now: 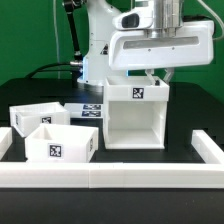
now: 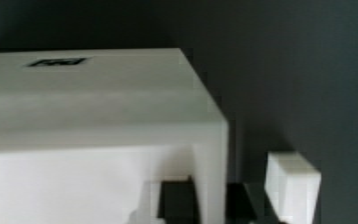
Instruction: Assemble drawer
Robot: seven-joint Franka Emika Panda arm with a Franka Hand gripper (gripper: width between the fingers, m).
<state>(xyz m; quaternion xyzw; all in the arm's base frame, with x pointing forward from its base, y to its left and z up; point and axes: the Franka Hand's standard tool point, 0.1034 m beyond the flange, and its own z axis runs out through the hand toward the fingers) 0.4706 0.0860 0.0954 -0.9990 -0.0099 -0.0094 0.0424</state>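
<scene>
The tall white drawer case (image 1: 135, 118) stands upright on the dark table with its open side toward the front and a tag on its front. My gripper (image 1: 162, 79) is at the case's top edge on the exterior view's right. In the wrist view the gripper (image 2: 211, 203) has its two dark fingers (image 2: 179, 203) on either side of the case's thin side wall, pressed against it. The case's tagged panel (image 2: 87, 100) fills most of that view's left side. Two smaller trays (image 1: 40, 117) (image 1: 60, 144) sit at the exterior view's left.
A long low white rail (image 1: 110, 178) runs along the front and up both sides. The marker board (image 1: 88, 110) lies behind the trays. The robot's base stands behind the case. A small white block (image 2: 291, 185) shows beside the fingers in the wrist view.
</scene>
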